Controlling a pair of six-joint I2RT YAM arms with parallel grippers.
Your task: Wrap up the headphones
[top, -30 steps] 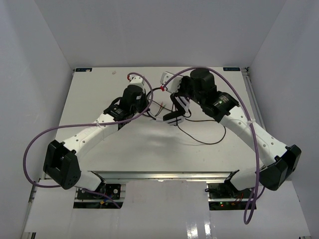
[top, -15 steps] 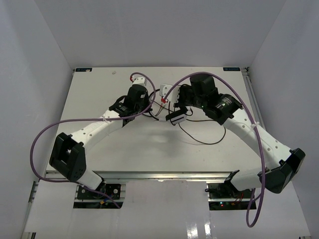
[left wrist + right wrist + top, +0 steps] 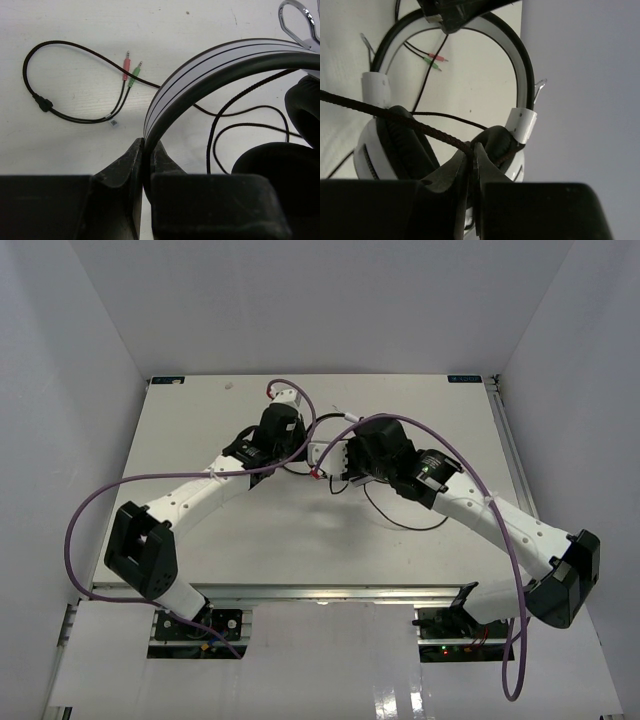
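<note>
The headphones (image 3: pixel 320 452) hang between my two grippers above the table's middle. In the left wrist view my left gripper (image 3: pixel 148 146) is shut on the white-and-black headband (image 3: pixel 210 57), with a black ear pad (image 3: pixel 272 162) to its right. The thin black cable (image 3: pixel 75 47) lies looped on the table and ends in pink and green plugs (image 3: pixel 129 70). In the right wrist view my right gripper (image 3: pixel 471 148) is shut on the braided cable (image 3: pixel 415 121), in front of the earcups (image 3: pixel 370 155) and the headband (image 3: pixel 517 55). From above, the left gripper (image 3: pixel 298 457) and right gripper (image 3: pixel 338 468) are close together.
A loop of the black cable (image 3: pixel 405 520) trails on the white table (image 3: pixel 200 530) under the right arm. Purple robot cables (image 3: pixel 110 495) arc over both arms. White walls enclose the table on three sides.
</note>
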